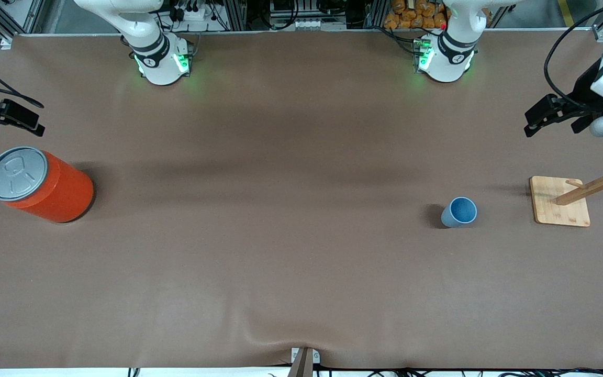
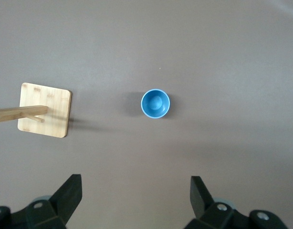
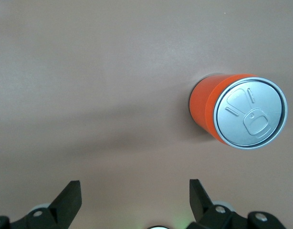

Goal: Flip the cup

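The light-blue cup [image 1: 459,212] stands upright on the brown table, mouth up, toward the left arm's end. In the left wrist view the cup [image 2: 155,104] shows its darker blue inside. My left gripper [image 1: 534,121] hangs open and empty in the air at the left arm's end of the table, apart from the cup; its jaws stand wide in its wrist view [image 2: 136,191]. My right gripper [image 1: 37,118] hangs open and empty at the right arm's end of the table; its jaws also stand wide in its own wrist view [image 3: 135,193].
A wooden rack with pegs on a square base [image 1: 560,201] stands beside the cup at the left arm's end; it also shows in the left wrist view [image 2: 45,109]. A large orange can with a grey lid [image 1: 40,183] stands at the right arm's end and shows in the right wrist view [image 3: 239,114].
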`<state>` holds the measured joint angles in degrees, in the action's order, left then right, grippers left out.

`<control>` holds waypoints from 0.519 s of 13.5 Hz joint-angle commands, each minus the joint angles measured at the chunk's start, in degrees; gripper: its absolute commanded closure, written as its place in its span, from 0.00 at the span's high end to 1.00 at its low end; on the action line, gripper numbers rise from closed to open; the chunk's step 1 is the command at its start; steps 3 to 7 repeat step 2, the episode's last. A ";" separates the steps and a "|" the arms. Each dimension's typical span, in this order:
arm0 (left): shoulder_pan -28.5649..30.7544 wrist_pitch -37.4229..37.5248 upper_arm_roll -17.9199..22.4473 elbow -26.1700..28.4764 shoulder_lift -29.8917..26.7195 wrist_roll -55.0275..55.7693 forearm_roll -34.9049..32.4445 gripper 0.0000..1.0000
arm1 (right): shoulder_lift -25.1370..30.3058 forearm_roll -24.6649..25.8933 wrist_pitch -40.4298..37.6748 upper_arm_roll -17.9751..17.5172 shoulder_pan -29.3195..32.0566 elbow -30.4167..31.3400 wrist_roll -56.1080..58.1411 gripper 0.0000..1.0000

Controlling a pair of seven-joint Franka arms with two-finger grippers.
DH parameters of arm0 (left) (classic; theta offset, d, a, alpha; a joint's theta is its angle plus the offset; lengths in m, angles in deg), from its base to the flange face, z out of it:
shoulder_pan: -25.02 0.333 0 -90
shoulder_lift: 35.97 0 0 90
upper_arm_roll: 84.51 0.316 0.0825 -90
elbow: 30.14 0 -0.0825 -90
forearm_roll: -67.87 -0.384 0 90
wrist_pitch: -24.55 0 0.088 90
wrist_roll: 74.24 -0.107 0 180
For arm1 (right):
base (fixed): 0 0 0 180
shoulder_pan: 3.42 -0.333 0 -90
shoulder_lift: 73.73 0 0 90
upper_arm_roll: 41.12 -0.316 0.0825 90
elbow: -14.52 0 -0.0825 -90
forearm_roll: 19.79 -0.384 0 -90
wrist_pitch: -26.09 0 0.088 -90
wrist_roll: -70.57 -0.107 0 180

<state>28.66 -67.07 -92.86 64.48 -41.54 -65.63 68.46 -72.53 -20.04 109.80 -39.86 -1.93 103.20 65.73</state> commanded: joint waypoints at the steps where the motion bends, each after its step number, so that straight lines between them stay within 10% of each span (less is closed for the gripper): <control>1: 0.67 4.08 0.00 -4.61 1.52 -1.32 -0.60 1.00 | 0.02 0.95 -0.83 -0.03 -0.44 -0.79 -0.96 1.00; 7: 0.58 4.08 0.00 -4.62 1.87 -1.31 -0.68 1.00 | 0.02 0.87 -0.83 -0.03 -0.35 -0.79 -0.96 1.00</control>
